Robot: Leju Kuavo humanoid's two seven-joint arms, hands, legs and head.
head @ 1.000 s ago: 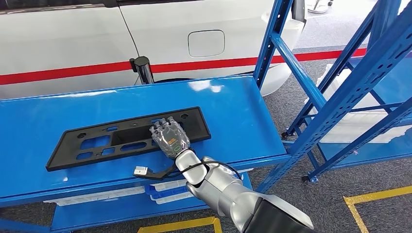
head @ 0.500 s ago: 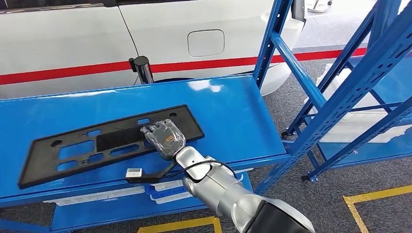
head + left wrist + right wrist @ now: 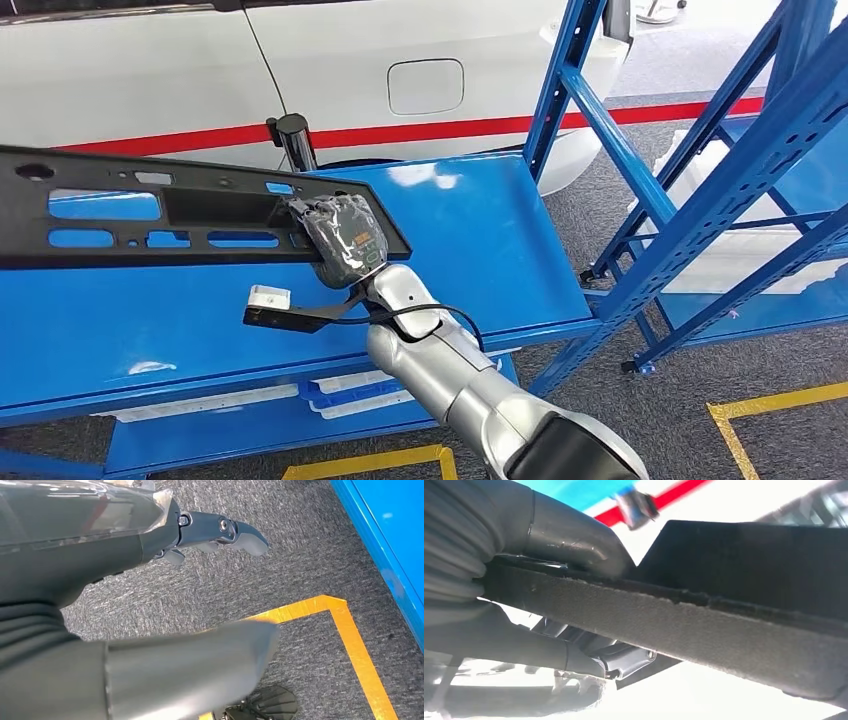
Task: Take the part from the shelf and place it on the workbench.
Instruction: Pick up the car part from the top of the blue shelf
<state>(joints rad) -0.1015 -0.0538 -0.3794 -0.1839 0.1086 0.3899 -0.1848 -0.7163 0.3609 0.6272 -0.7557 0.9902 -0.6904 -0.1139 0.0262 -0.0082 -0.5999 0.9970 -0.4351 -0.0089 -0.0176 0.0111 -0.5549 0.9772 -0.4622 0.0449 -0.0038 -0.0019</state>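
The part is a long black plastic panel (image 3: 150,215) with several cut-outs. My right hand (image 3: 345,240) grips its right end and holds it lifted, roughly level, above the blue shelf (image 3: 480,250); the panel's left end runs out of the head view. In the right wrist view the panel's rough edge (image 3: 704,630) crosses the picture, clamped between the thumb (image 3: 574,540) and the fingers below it. My left hand (image 3: 125,580) hangs over the grey carpet with its fingers (image 3: 220,530) spread and nothing in them.
A white car (image 3: 330,70) with a red stripe stands behind the shelf, and a black post (image 3: 295,140) rises at its back edge. Blue rack uprights (image 3: 640,190) stand to the right. A white-and-black camera is mounted at my right wrist. Yellow floor tape (image 3: 350,645) marks the carpet.
My right hand has raised the panel off the shelf surface; it has swung up and to the left, nearer the camera. The hand itself rose clearly.
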